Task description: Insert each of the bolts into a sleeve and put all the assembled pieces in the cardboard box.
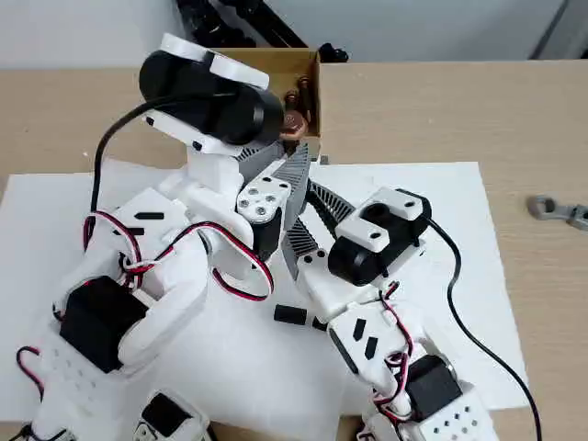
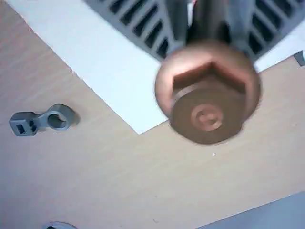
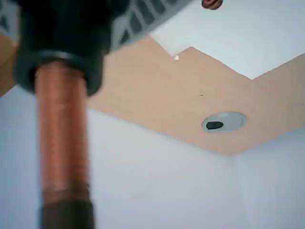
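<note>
A copper bolt [image 1: 293, 123] hangs just in front of the cardboard box [image 1: 308, 75], its hex head [image 2: 208, 95] facing the left wrist camera. My left gripper [image 2: 209, 26] is shut on it, grey ribbed fingers [image 2: 138, 21] on either side. In the right wrist view, a black sleeve [image 3: 62, 43] sits around the bolt's copper shaft [image 3: 62, 138], and my right gripper [image 3: 71, 14] is shut on that sleeve. From above, both grippers meet near the paper's far edge, where the right arm's fingers [image 1: 323, 197] cross under the left's [image 1: 292, 175]. Copper pieces [image 1: 296, 95] lie in the box.
A loose black sleeve [image 1: 290, 314] lies on the white paper [image 1: 432, 184] between the two arm bases. A grey metal fitting [image 1: 556, 209] [image 2: 43, 119] rests on the bare wood at the right. The box stands at the table's back edge.
</note>
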